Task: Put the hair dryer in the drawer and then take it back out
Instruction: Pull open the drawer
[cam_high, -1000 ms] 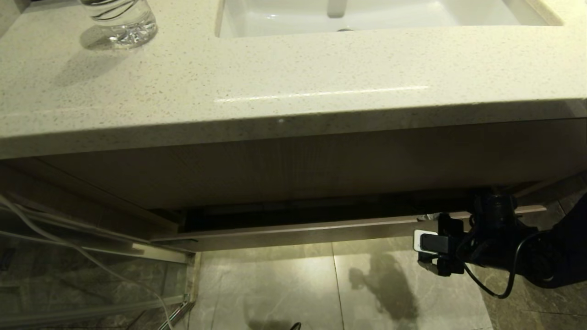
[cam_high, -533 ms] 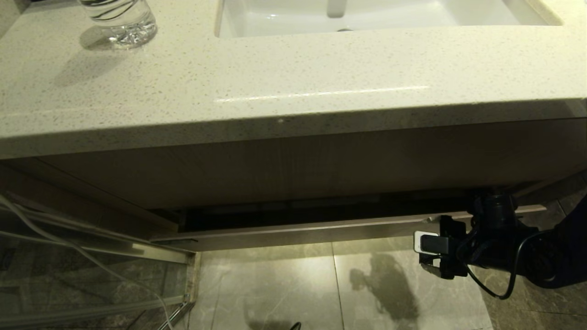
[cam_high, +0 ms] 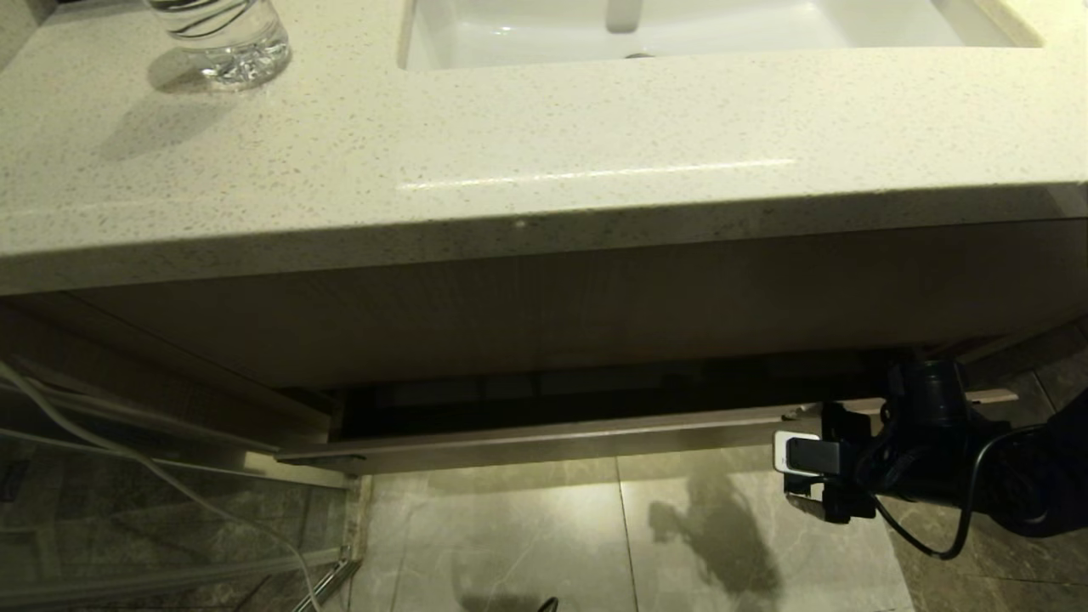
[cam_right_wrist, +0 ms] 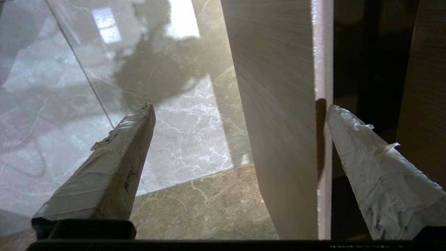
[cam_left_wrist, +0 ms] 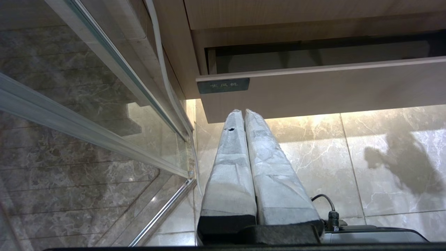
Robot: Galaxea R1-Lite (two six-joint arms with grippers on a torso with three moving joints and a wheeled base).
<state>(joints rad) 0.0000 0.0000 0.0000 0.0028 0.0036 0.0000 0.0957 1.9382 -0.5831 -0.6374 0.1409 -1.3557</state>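
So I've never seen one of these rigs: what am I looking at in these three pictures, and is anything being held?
It is a two-armed robot at a bathroom vanity. The head camera looks down on the speckled countertop, where a clear bottle stands beside the sink. Below, the drawer is pulled partly open. The other two pictures come from cameras on the wrists. The right gripper is open, with one finger on each side of the drawer front, so it straddles the panel without clamping it. The left gripper is shut and empty, parked low above the floor tiles. No hair dryer is in view.
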